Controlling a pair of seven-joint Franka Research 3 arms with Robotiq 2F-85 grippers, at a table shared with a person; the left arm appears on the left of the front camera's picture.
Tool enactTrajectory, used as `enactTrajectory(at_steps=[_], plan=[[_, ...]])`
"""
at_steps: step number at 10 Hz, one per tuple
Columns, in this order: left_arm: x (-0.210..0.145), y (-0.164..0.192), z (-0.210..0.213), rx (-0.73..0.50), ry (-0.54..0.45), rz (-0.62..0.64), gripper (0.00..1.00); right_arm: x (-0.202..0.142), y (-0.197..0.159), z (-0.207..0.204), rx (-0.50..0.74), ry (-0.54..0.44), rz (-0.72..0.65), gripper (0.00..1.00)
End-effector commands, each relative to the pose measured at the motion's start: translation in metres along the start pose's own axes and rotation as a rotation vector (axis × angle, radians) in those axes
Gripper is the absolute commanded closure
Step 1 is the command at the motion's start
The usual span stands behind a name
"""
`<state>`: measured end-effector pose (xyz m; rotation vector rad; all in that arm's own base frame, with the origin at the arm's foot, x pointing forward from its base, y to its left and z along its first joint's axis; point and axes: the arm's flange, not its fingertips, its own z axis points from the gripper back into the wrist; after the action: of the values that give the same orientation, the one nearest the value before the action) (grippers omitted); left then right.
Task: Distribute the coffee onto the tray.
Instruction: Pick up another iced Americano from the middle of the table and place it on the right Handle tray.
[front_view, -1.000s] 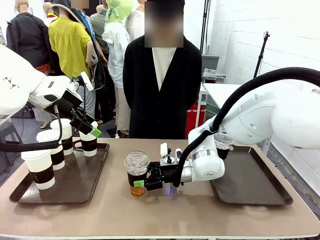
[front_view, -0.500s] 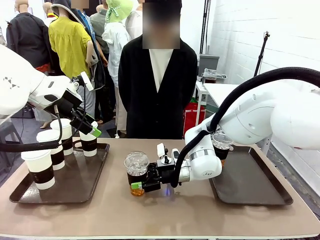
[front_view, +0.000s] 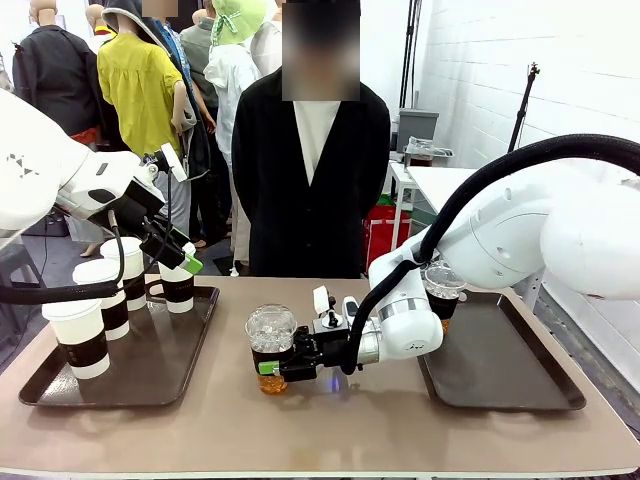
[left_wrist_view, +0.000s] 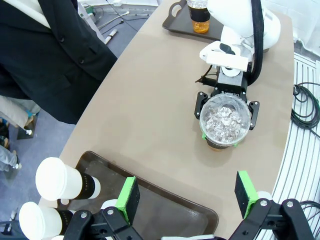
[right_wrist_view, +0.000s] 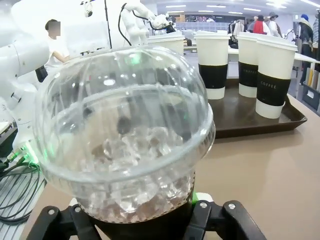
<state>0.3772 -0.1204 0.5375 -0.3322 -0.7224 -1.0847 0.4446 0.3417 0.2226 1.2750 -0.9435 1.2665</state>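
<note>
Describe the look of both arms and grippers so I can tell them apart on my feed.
Both arms are glossy white with rounded joints and black cables. The left arm bears small dark triangle marks; a thick black hose loops over the right arm. The left gripper and right gripper are black with green pads.

Beige-tan table (front_view: 330, 430). Dark brown left tray (front_view: 160, 375); same dark brown on right tray (front_view: 505, 375). White paper cups (front_view: 80, 335) with white lids, dark brown sleeves carrying pale lettering. Clear dome-lidded iced cup (front_view: 271, 345): dark sleeve band, amber drink below, pale ice on top. Second iced cup (front_view: 443, 290): clear, dark band. White arms; black right gripper (front_view: 275, 366) and left gripper (left_wrist_view: 187, 195), bright green pads. Black jacket over white top on person (front_view: 310, 170).
</note>
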Motion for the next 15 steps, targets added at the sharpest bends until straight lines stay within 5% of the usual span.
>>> enactTrajectory(at_steps=[1,5,10,15], plan=[[-0.002,0.002,0.001,-0.007,0.0,-0.005,0.0,0.001,-0.002,0.0,-0.005,-0.011,-0.019,0.34],[-0.002,0.002,0.001,-0.007,0.0,-0.005,0.0,0.025,0.008,0.03,-0.023,-0.033,-0.045,0.34],[-0.002,0.002,0.001,-0.007,0.0,-0.005,0.0,0.073,0.046,0.118,-0.077,0.011,-0.07,0.34],[-0.002,0.002,0.001,-0.007,0.0,-0.005,0.0,0.081,0.087,0.205,-0.173,0.023,-0.045,0.34]])
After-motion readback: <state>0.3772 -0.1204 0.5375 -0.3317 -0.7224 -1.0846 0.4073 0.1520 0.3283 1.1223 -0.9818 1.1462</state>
